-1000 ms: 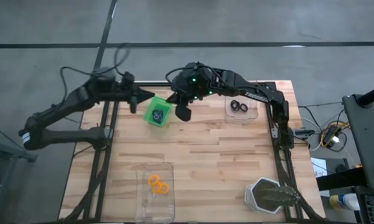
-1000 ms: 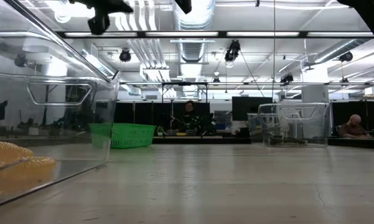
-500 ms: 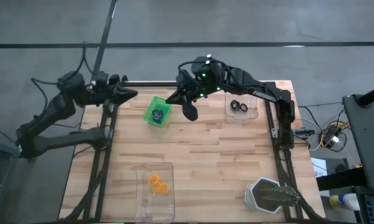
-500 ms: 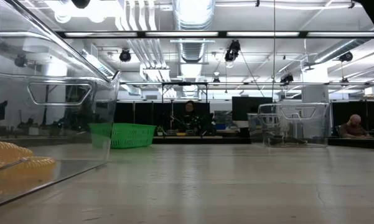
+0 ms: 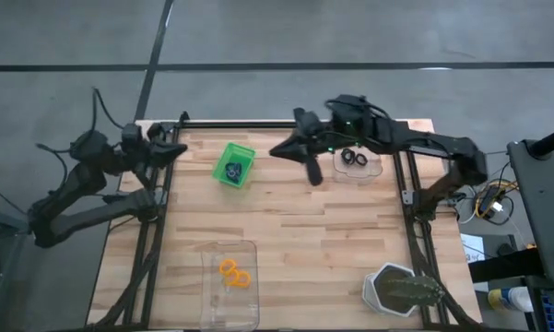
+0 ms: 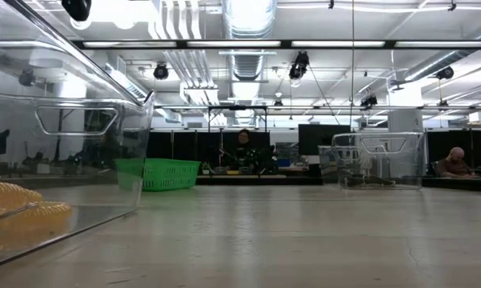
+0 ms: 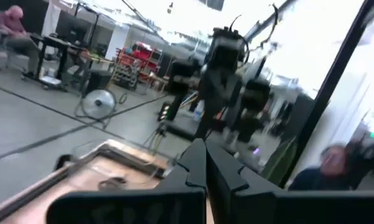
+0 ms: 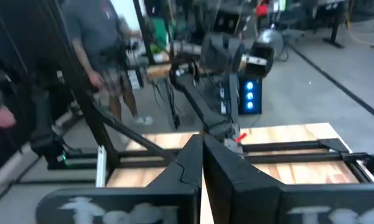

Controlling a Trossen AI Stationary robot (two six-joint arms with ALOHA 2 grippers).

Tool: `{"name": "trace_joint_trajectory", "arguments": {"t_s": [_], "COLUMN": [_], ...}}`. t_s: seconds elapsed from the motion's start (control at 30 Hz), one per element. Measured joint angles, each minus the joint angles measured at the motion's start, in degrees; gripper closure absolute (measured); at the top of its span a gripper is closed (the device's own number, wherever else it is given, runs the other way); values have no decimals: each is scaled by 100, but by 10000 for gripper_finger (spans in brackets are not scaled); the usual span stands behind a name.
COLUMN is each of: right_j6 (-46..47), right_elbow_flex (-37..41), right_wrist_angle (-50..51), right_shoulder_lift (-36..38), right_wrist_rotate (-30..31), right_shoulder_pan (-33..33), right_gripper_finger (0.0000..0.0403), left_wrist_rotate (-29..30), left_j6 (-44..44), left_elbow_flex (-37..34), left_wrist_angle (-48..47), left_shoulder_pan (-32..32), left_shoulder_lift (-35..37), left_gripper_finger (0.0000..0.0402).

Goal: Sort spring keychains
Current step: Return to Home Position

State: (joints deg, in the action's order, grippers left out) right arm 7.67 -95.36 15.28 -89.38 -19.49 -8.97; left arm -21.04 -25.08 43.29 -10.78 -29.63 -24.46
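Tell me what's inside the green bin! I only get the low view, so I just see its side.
Observer: From above, the green bin holds a little bunch of dark coils. They look like the purple spring keychains.
Operator: Cool! And where are the grippers? I can't find them.
Observer: The right gripper hangs over the table, between the green bin and the clear tray with the black spring keychains. The left gripper is at the table's far left edge. Both are shut and hold nothing.
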Motion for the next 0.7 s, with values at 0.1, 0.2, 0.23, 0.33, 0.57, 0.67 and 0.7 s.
{"name": "trace_joint_trajectory", "arguments": {"t_s": [0.1, 0.2, 0.23, 0.33, 0.57, 0.67, 0.7], "right_j6": [252, -95, -343, -514, -141, -116, -75], "right_elbow_flex": [947, 1702, 1914, 2521, 3991, 4497, 4657], "right_wrist_angle": [-594, -566, -376, -109, -945, -1031, -1023], "right_shoulder_lift": [603, 1170, 1377, 1966, 3078, 3459, 3564], "right_wrist_rotate": [127, 523, 612, 657, 643, 643, 642], "right_shoulder_pan": [-4, -18, -29, -33, -17, -20, -18], "right_gripper_finger": [394, 394, 394, 394, 394, 394, 394], "left_wrist_rotate": [1, -2, 2, -1, -7, -47, -85], "left_j6": [681, 1054, 1013, 895, 1090, 1115, 1124], "left_elbow_flex": [-209, -395, -480, -735, -1051, -1172, -1211], "left_wrist_angle": [-183, -552, -612, -481, -283, -274, -285], "left_shoulder_pan": [0, 0, 0, 0, 0, 0, 0], "left_shoulder_lift": [160, 310, 343, 474, 821, 956, 997], "left_gripper_finger": [401, 401, 401, 401, 401, 401, 401]}}
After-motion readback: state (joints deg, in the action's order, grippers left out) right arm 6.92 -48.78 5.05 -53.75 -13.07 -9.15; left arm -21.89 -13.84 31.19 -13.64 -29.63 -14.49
